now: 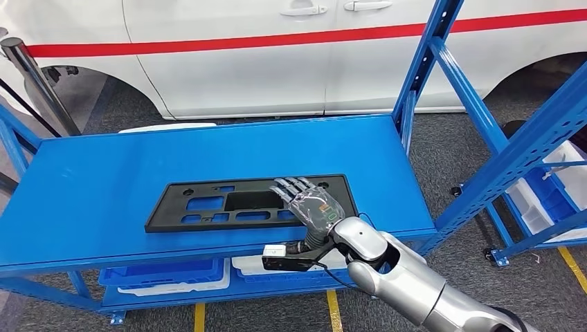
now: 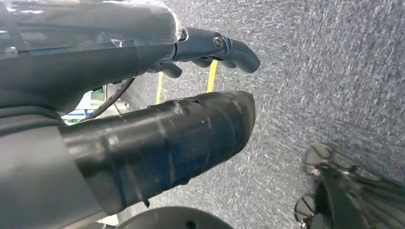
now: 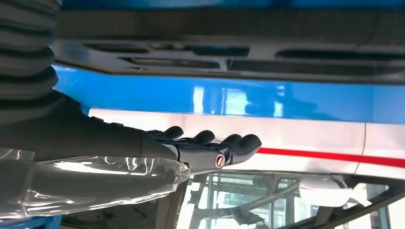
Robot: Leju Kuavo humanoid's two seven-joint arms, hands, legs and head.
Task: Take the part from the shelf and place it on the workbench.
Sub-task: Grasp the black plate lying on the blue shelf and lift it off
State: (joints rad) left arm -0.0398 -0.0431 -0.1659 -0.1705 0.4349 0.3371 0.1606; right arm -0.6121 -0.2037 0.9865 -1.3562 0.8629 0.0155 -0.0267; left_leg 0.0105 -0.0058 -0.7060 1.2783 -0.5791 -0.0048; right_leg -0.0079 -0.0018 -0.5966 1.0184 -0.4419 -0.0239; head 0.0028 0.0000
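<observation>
The black part (image 1: 253,203) is laid lengthwise across the shelf (image 1: 104,187), seemingly just under the right hand (image 1: 309,204), whose fingers are held straight and empty.

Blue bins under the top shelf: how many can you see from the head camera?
2. One blue bin sits on the lower level at left, another blue bin right of it behind the right hand's wrist. More may be hidden.

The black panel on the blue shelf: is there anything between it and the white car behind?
Nothing but bare blue shelf lies behind the black panel towards the white car, as the head view shows; the right hand hovers over the panel's right part.
</observation>
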